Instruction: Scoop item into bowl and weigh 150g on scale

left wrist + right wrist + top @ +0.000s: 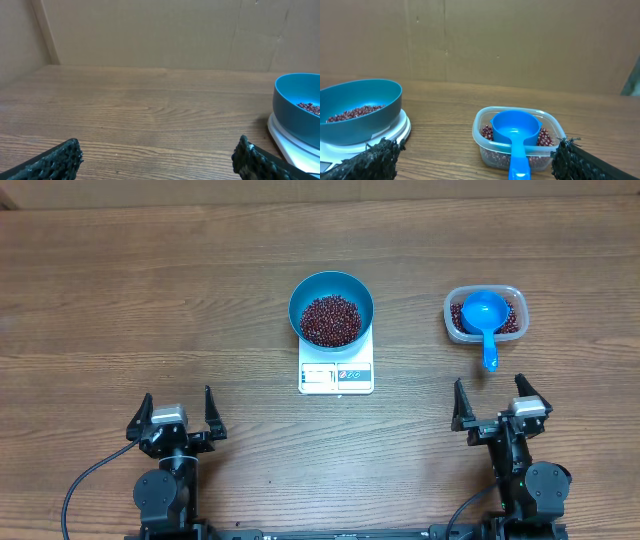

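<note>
Left fingers: spread wide, gripping nothing, at the near left of the counter, well apart from everything else.

Right fingers: also spread wide and gripping nothing, at the near right, close to the tip of the scoop's handle but not touching it.

The bowl sits upright on the scale at mid-counter. The display strip faces you, clear of the bowl. You cannot read the display.

Beans form a maroon layer over the bowl's floor. There are more in the tub, which stands right of the scale and well apart from it.

The scoop lies in the tub on the beans, cup upward and bare blue inside. Its handle reaches over the near rim toward your right fingers.
</note>
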